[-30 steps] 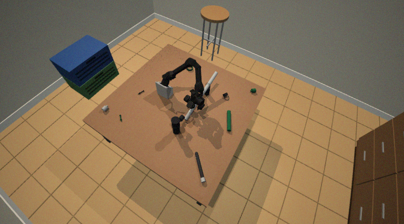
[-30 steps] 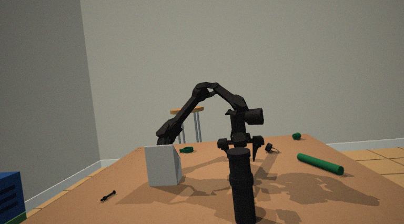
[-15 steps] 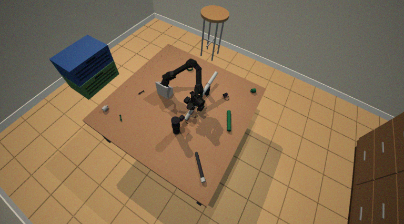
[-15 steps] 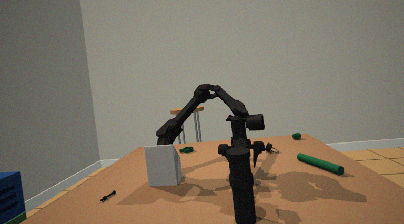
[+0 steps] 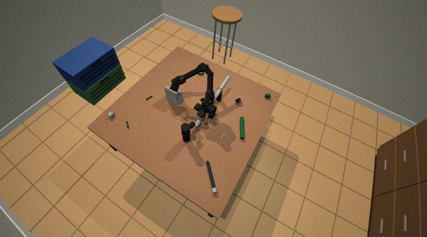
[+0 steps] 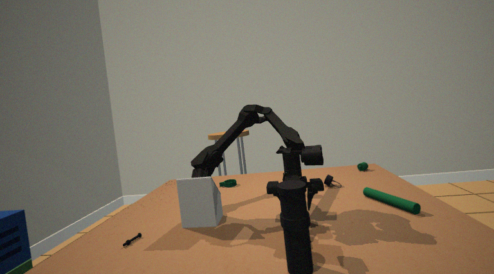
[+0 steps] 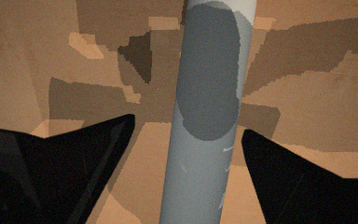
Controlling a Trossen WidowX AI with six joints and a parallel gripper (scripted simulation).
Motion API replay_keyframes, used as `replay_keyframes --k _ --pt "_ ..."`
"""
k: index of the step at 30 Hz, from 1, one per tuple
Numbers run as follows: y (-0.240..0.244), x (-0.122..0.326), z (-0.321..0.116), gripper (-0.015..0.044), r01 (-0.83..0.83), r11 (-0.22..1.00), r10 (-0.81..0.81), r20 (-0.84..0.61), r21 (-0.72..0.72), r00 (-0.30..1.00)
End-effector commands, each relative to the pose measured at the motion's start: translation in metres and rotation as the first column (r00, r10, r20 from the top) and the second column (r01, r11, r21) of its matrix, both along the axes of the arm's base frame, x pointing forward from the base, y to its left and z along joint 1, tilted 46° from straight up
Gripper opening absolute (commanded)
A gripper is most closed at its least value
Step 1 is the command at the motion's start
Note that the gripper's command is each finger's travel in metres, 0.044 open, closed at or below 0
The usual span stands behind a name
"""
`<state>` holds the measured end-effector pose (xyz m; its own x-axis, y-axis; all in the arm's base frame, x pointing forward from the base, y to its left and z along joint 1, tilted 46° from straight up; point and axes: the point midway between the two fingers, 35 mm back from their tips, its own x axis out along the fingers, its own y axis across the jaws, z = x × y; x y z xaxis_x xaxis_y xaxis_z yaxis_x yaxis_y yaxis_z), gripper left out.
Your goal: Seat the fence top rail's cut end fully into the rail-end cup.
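The white rail (image 5: 222,85) (image 7: 198,163) runs from the loop cap on the small post towards the big black post (image 5: 186,134) (image 6: 298,245). The dark rail-end cup (image 5: 192,124) sticks out near the top of the big post. The rail's near end lies close in front of the cup; whether it touches or enters cannot be told. My gripper (image 7: 188,128) is open, pointing down over the rail near that end. In the wrist view one finger stands on each side of the rail, with a gap on both sides. In the exterior view the big post hides one fingertip and the rail.
A grey block (image 5: 173,95) (image 6: 198,203) stands by the arm's base. A green rod (image 5: 241,127) (image 6: 391,200), a black ring fitting (image 5: 238,100) and a green cap (image 5: 267,95) (image 6: 362,166) lie beyond the rail. A dark rod (image 5: 211,174) lies towards the table's front corner.
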<state>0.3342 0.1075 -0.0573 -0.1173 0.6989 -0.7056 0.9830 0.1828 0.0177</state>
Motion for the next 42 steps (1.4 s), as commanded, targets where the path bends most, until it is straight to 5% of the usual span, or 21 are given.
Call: replay_keyframes --k 1,4,15,20,34,42 --pt "0.001 -0.002 -0.001 0.0282 0.003 1.000 -0.003 -0.007 0.004 1.000" --pt "0.001 -0.002 -0.001 0.0204 0.003 1.000 -0.003 -0.007 0.004 1.000" --pt "0.001 -0.002 -0.001 0.0130 0.003 1.000 -0.003 -0.007 0.004 1.000" --pt "-0.003 -0.002 0.002 0.0000 0.003 1.000 -0.003 -0.007 0.004 1.000" --pt "-0.053 0.005 0.040 0.0000 0.012 0.971 -0.005 0.032 -0.239 0.999" --pt "-0.052 0.003 0.040 0.0000 0.011 0.971 -0.005 0.026 -0.238 1.000"
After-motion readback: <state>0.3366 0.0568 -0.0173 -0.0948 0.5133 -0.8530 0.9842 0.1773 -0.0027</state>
